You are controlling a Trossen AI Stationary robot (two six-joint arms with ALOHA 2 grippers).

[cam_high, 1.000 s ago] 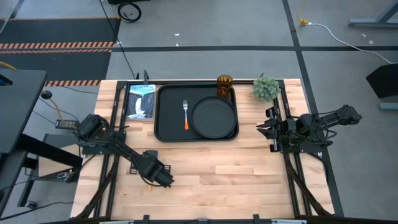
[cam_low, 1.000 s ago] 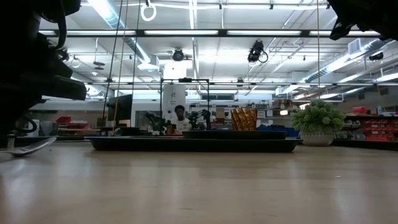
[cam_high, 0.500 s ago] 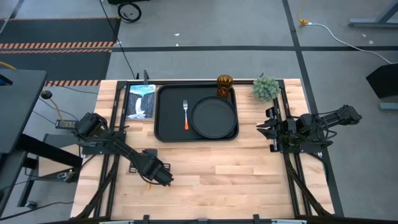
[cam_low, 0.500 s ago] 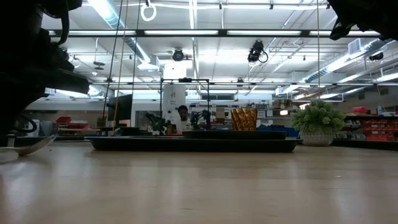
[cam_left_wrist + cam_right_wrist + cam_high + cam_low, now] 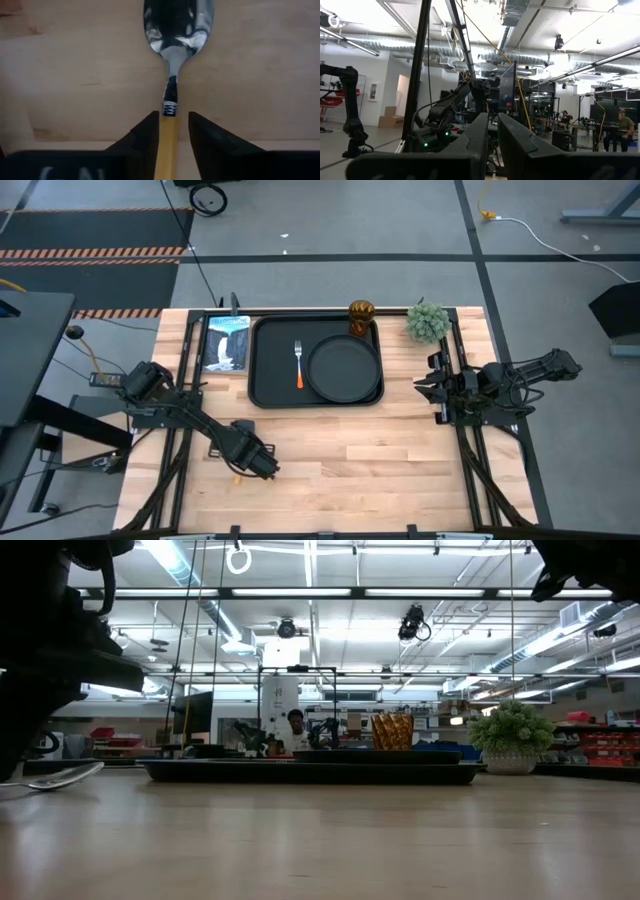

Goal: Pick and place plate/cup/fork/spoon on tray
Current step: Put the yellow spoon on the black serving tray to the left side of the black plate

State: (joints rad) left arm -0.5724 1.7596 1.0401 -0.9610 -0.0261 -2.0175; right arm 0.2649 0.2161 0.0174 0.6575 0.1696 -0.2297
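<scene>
The spoon lies near the table's near left, its silver bowl ahead of my left gripper, which is opening around its yellow-orange handle. The bowl also shows in the low view. My left gripper also shows in the high view. The black tray at the far middle holds the round black plate and the fork. The amber cup stands at the tray's far right corner. My right gripper waits slightly open above the table's right side. My left gripper has the spoon's handle loosely between its two fingers, at the end next to the silver neck. The fingers come from above and lie across the handle. The spoon sits nearly level and low over the wood; whether it is lifted clear, I cannot tell.
A green potted plant stands at the far right corner. A picture card lies left of the tray. Bare wood spreads between the tray and the near edge. A person shows in the room beyond the table.
My left gripper has shifted a little with the spoon. In the low view the spoon's bowl now shows flatter and a little farther toward the table's right.
</scene>
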